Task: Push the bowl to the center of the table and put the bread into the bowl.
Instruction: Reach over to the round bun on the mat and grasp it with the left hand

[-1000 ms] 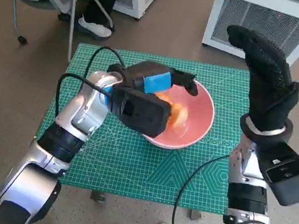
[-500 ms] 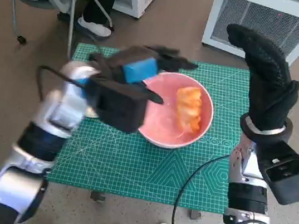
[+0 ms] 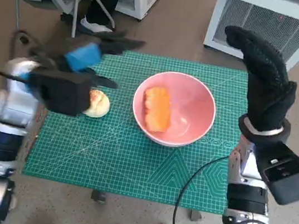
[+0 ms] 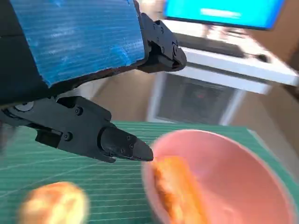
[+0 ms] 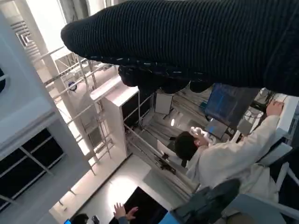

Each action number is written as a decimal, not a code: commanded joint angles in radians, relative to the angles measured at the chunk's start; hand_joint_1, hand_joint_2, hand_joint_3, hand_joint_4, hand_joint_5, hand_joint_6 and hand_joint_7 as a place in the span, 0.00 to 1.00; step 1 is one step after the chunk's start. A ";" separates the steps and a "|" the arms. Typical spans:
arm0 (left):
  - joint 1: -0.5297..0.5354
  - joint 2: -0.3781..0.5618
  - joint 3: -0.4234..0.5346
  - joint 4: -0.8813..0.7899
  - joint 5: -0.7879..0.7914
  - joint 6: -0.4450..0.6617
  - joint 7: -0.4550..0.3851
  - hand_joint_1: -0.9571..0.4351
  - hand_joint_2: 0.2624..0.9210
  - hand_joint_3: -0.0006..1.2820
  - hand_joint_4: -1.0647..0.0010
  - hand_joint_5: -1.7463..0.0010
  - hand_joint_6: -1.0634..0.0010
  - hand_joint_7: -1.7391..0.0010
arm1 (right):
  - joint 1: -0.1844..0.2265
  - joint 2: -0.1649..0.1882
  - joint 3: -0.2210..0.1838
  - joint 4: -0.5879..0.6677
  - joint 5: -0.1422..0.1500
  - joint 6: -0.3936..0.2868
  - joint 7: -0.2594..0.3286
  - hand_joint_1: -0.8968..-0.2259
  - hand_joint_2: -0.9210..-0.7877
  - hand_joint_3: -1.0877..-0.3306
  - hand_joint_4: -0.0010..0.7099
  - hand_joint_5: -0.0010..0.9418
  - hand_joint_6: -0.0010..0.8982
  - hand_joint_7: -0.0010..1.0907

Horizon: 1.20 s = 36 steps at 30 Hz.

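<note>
Lying in bowl [image 3: 192, 124] — bread [image 3: 157, 108], clear of fingers [image 3: 123, 43]

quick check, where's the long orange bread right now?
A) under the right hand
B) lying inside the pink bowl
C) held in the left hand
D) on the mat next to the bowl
B: the long orange bread lies inside the pink bowl, while the left hand is off to the side above the mat with nothing in it; the left wrist view also shows it in the bowl.
</note>
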<state>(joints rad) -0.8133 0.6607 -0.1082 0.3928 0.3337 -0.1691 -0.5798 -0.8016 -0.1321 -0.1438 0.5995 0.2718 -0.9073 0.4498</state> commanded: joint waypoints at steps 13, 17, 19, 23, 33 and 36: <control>0.041 0.059 -0.016 0.231 0.035 -0.039 0.085 0.51 0.94 0.00 0.78 0.99 0.65 0.97 | 0.001 0.011 0.003 0.048 0.000 -0.008 0.004 0.52 0.00 0.37 0.29 0.09 0.00 0.52; 0.022 0.049 -0.038 0.292 0.049 -0.040 0.097 0.51 0.94 0.00 0.78 0.99 0.65 0.97 | -0.004 0.008 0.002 0.056 0.003 -0.010 0.009 0.52 0.00 0.38 0.29 0.10 0.00 0.52; 0.010 0.040 -0.052 0.324 0.062 -0.034 0.104 0.51 0.94 0.00 0.77 0.99 0.65 0.97 | -0.007 0.007 0.001 0.059 0.005 -0.009 0.011 0.52 0.00 0.38 0.29 0.10 0.00 0.52; -0.011 0.023 -0.079 0.378 0.086 -0.023 0.115 0.51 0.94 0.00 0.77 1.00 0.65 0.98 | -0.012 0.005 0.000 0.064 0.009 -0.009 0.016 0.52 0.00 0.38 0.28 0.10 0.00 0.52; -0.074 -0.039 -0.158 0.529 0.141 0.037 0.130 0.53 0.94 0.00 0.77 1.00 0.64 0.97 | -0.008 0.002 0.000 0.052 0.016 -0.009 0.027 0.54 0.00 0.36 0.28 0.10 0.00 0.52; -0.090 -0.064 -0.182 0.570 0.159 0.058 0.136 0.53 0.94 0.00 0.77 1.00 0.63 0.98 | -0.008 -0.001 -0.002 0.050 0.015 -0.010 0.028 0.54 0.00 0.36 0.27 0.11 0.00 0.52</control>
<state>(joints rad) -0.8716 0.6192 -0.2674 0.9249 0.4724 -0.1301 -0.4520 -0.8140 -0.1248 -0.1449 0.6479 0.2807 -0.9163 0.4665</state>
